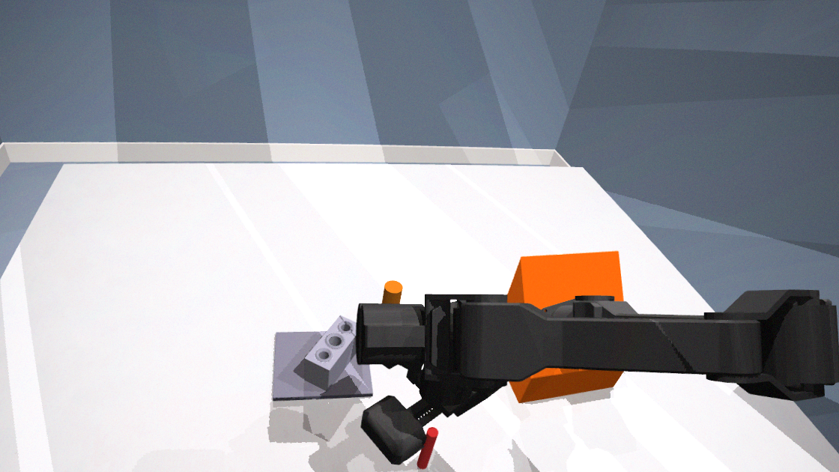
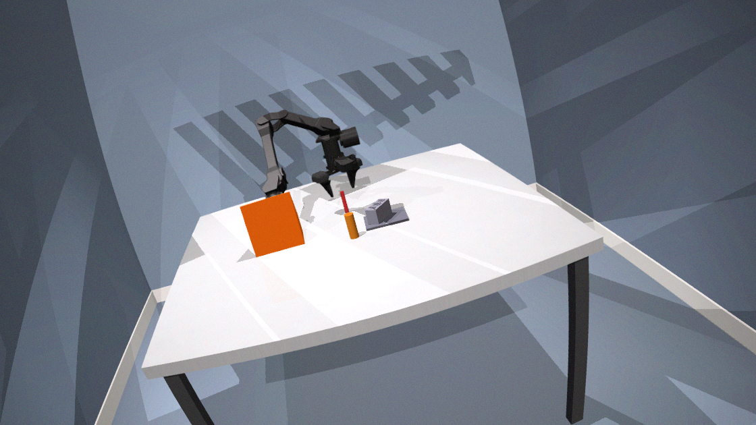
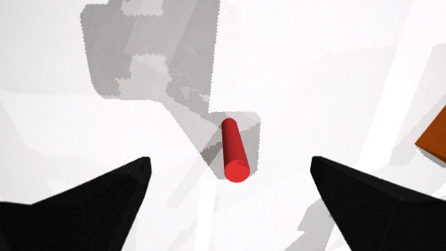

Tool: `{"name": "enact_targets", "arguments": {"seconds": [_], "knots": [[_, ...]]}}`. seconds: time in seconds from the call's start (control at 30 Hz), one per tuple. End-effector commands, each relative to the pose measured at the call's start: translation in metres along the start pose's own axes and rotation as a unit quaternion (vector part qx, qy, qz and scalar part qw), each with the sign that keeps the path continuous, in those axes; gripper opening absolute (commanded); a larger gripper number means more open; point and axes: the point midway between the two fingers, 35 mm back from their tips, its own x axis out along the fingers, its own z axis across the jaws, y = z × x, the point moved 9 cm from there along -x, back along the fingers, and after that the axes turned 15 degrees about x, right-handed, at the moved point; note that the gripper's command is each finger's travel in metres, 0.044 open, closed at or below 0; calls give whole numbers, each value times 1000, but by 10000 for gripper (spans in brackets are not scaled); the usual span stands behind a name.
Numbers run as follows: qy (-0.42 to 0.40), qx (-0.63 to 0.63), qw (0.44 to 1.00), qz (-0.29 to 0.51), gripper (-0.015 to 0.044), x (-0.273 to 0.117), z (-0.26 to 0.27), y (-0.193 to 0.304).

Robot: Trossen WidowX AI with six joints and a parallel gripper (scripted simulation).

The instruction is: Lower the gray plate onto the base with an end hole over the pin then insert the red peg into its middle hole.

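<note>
The gray plate (image 1: 329,347) (image 2: 381,212), a thick block with three holes, lies on the gray base (image 1: 286,352) (image 2: 399,217), set diagonally across it. It looks flat. No pin shows beside it, and I cannot tell whether the pin is in an end hole. The red peg (image 1: 427,449) (image 2: 344,202) (image 3: 234,148) stands upright on the table, apart from the plate. My gripper (image 2: 342,192) (image 3: 232,164) is open and empty above the peg. In the wrist view the peg shows between the two fingertips. The top view hides the fingertips.
An orange cylinder (image 1: 392,292) (image 2: 351,227) stands near the base. A large orange box (image 1: 568,276) (image 2: 272,224) (image 3: 436,137) stands near the arm, which reaches over it in the top view. The white table (image 1: 146,246) (image 2: 449,258) carries them all.
</note>
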Motion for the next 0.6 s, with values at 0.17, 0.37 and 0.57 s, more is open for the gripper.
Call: {"name": "enact_targets", "arguments": {"seconds": [0.17, 0.37, 0.57], "knots": [[1, 3, 1000, 3, 440, 15, -1, 0], [1, 3, 1000, 5, 440, 25, -2, 0], [1, 3, 1000, 6, 440, 34, -3, 1]]}}
